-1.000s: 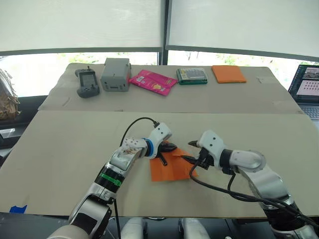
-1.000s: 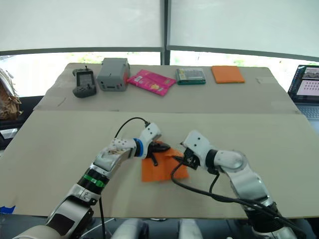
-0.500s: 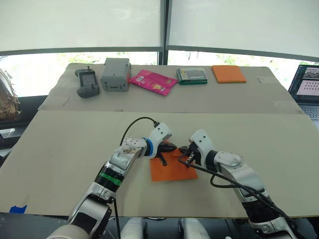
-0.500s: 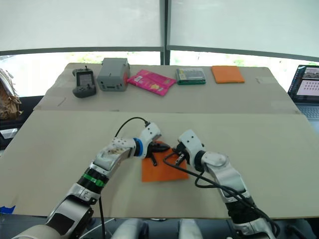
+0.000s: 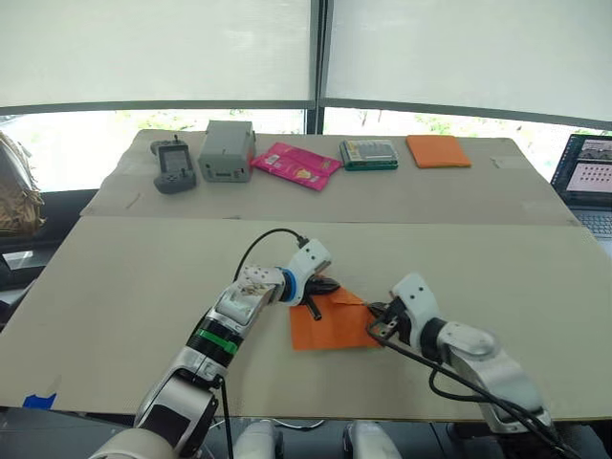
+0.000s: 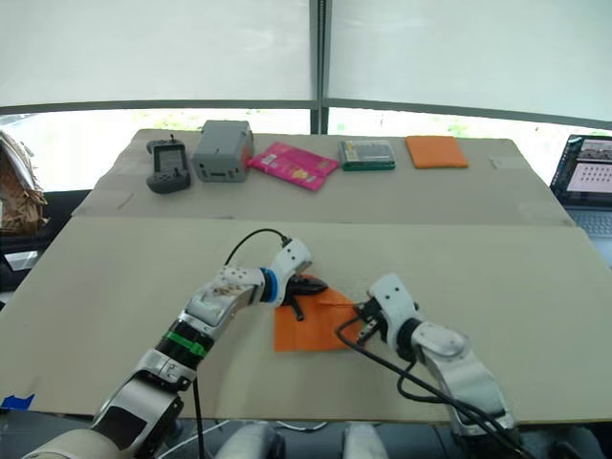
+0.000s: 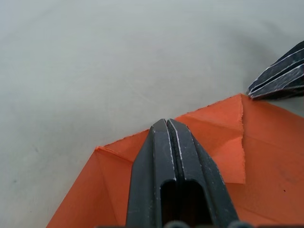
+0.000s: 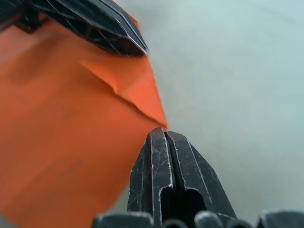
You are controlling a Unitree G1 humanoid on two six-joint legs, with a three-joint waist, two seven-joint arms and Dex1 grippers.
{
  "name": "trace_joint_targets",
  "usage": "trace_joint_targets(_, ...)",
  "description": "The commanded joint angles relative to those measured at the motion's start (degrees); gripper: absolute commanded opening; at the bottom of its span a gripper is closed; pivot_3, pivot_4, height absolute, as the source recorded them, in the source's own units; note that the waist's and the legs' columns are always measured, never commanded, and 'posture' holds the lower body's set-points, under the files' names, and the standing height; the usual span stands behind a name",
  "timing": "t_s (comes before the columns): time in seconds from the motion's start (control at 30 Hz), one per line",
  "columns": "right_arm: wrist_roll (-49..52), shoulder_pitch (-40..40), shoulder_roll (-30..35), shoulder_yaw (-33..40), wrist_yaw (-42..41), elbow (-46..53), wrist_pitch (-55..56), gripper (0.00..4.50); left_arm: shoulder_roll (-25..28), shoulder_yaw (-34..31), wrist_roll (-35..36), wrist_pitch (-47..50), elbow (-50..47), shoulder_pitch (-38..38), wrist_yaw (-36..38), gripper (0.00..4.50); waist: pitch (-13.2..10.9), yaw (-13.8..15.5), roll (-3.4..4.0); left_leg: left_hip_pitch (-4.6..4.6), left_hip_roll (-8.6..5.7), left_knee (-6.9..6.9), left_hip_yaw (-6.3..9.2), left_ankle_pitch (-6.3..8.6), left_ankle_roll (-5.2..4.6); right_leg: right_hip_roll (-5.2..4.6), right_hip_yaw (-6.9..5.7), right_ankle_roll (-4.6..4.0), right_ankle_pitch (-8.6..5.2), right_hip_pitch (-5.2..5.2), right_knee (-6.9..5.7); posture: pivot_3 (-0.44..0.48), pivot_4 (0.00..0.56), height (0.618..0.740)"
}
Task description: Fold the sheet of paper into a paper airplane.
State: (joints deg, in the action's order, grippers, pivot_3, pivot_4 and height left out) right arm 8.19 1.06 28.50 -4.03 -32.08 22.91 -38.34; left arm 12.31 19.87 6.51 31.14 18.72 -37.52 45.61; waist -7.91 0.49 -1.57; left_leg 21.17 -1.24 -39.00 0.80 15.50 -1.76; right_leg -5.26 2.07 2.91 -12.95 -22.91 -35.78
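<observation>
The sheet of paper (image 5: 330,325) lies flat on the near table, bright orange, with its far corners folded inward. My left gripper (image 5: 325,286) is shut, and its tip rests on the sheet's far edge, over a folded flap (image 7: 216,130). My right gripper (image 5: 376,314) is also shut, its tip at the sheet's right corner (image 8: 154,111). In the right wrist view the left gripper's fingers (image 8: 95,26) lie across the far side of the paper. I cannot tell whether the right fingertips touch the paper's edge.
On the far table stand a handheld device (image 5: 174,163), a grey box (image 5: 227,150), a pink packet (image 5: 296,164), a flat green-edged box (image 5: 369,153) and an orange pad (image 5: 438,150). A laptop (image 5: 585,172) sits at the right edge.
My right gripper has drawn back from over the sheet's far right part to its right corner. The left gripper has stayed on the paper. The camera has shifted a little.
</observation>
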Motion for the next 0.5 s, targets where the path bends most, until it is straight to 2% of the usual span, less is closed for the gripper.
trace_joint_targets(0.03, 1.9, -0.4, 0.3, 2.4, -0.1, 1.7, -0.9, 0.02, 0.1, 1.0, -1.5, 1.0, 1.2, 1.3, -0.2, 0.0, 0.0, 0.0, 0.0, 0.0, 0.0, 0.0, 0.0, 0.0, 0.0, 0.0, 0.0, 0.0, 0.0, 0.0, 0.0, 0.0, 0.15, 0.74)
trace_joint_targets(0.2, 4.4, 6.3, -1.4, 2.1, -0.1, 3.6, 0.2, 0.02, 0.1, 0.9, -1.3, 1.1, 0.8, 1.3, 0.0, 0.0, 0.0, -0.3, 0.0, 0.07, 0.0, 0.0, -0.03, 0.0, 0.0, 0.01, 0.07, -0.01, 0.01, -0.13, -0.04, 0.0, 0.15, 0.74)
trace_joint_targets(0.5, 0.1, 11.6, -5.4, -8.2, 3.9, -2.6, -3.3, 0.02, -0.6, 0.0, -1.5, 0.8, 1.3, -0.2, -1.0, 0.0, 0.0, -0.3, 0.0, 0.21, -0.04, 0.04, -0.01, 0.0, 0.0, -0.03, 0.06, -0.01, 0.01, -0.25, -0.03, 0.0, 0.15, 0.74)
